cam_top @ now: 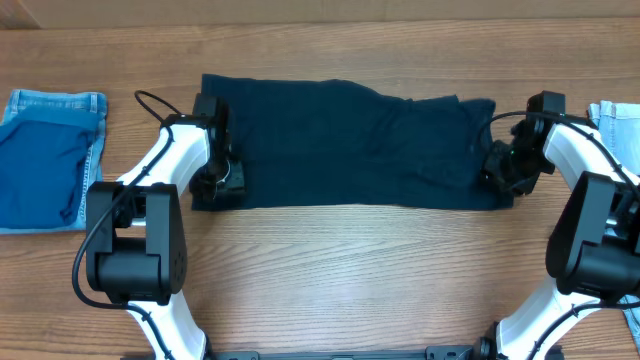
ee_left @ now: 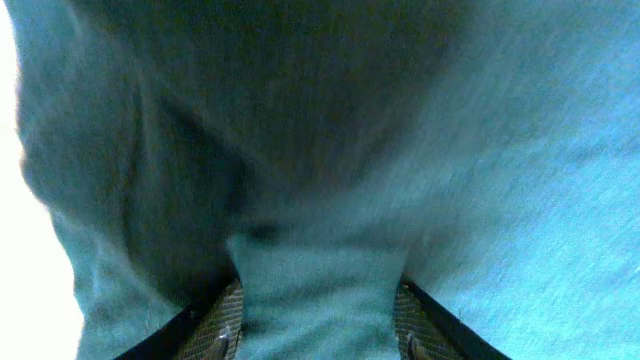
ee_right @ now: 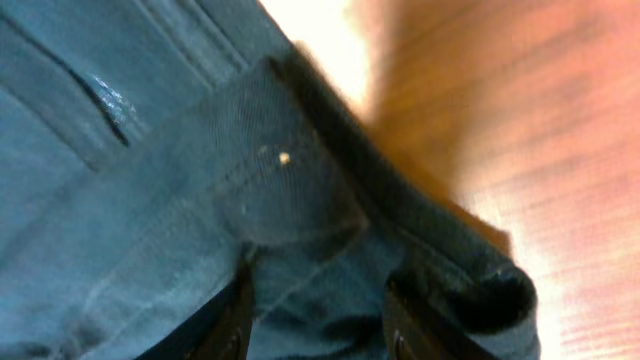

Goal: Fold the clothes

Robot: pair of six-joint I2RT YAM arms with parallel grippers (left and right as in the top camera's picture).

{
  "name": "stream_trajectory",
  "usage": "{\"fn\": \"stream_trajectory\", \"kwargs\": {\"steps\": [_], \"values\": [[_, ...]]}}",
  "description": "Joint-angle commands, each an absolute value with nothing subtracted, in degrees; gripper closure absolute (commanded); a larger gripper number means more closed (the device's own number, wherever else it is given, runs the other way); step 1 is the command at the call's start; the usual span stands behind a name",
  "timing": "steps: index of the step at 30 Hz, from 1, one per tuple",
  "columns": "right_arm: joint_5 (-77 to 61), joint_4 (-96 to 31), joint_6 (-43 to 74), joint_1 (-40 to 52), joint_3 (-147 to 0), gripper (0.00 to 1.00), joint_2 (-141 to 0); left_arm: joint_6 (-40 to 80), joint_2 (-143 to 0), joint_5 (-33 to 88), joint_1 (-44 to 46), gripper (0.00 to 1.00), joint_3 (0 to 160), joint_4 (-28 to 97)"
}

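1. Lying flat and stretched lengthwise across the middle of the table (cam_top: 350,280), the dark garment (cam_top: 350,145) looks to me like trousers. My right wrist view shows a thick stitched waistband and a pocket seam.
2. I judge it is spread long and smooth so that a clean fold can be made without trapped wrinkles.
3. My left gripper (cam_top: 215,180) sits on the garment's left end, near the front corner. My right gripper (cam_top: 497,168) sits on the right end, near the front corner. One at each end would let me lift both ends together and carry the cloth over squarely.
4. The left fingers (ee_left: 225,325) stand roughly half apart, with a ridge of cloth filling the gap between them. I cannot tell whether they pinch it or merely straddle it.
5. The right fingers (ee_right: 400,325) are also about half apart, with the waistband edge running between them. I cannot tell whether they grip it.
6. Further out, folded light-blue jeans (cam_top: 45,160) lie at the table's left side, well apart from the garment. Another pale denim piece (cam_top: 615,115) shows at the right edge. Both were probably set aside to leave working room.
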State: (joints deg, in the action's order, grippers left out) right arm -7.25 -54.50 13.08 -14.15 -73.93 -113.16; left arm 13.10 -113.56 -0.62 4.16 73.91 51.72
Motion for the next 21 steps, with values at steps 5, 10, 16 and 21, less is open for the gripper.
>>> {"fn": "stream_trajectory", "kwargs": {"steps": [5,10,16,21], "values": [[-1.1,-65.1,13.5,-14.22,-72.75,0.48,-115.85,11.57,-115.39,-1.5,4.51,0.57,73.32,64.62],[0.01,-67.37,13.65,-14.44,-72.75,0.46,-115.85,15.55,-115.42,-6.37,4.4,0.72,73.32,68.12],[0.19,-65.65,13.69,-14.44,-72.75,0.41,-115.85,15.9,-115.39,-6.0,4.4,0.84,73.32,70.57],[0.16,-64.99,13.69,-14.44,-72.75,0.41,-115.85,15.86,-113.95,-5.17,4.43,0.96,73.47,66.32]]}}
